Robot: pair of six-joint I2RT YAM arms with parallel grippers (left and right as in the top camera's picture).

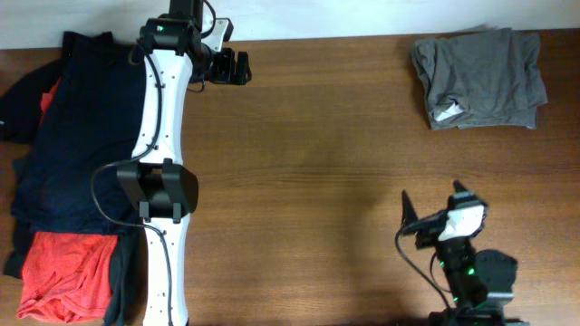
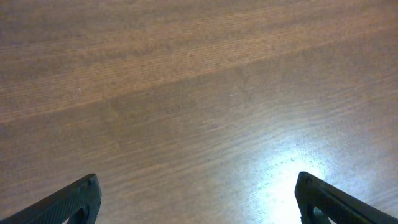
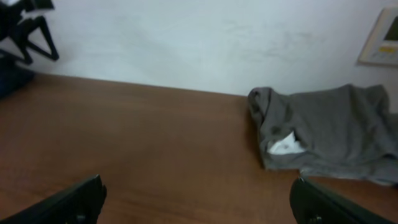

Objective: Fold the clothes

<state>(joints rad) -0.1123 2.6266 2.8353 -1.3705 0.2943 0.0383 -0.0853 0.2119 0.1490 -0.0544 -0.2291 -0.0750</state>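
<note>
Grey shorts point(image 1: 480, 77) lie as compact bundle at far-right corner of counter point(image 1: 317, 163), well apart from both arms. L end effector point(image 1: 243, 66) spread wide, empty; R end effector point(image 1: 431, 195) likewise. Fold judged approx. done. Next: edges to be checked, loose white tag tucked if req'd.

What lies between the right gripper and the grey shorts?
Only bare wooden table lies between the right gripper and the shorts; nothing stands there. The overhead and right wrist views both show it.

Overhead top-down, wrist views low (table point(image 1: 317, 163) shared)
</note>
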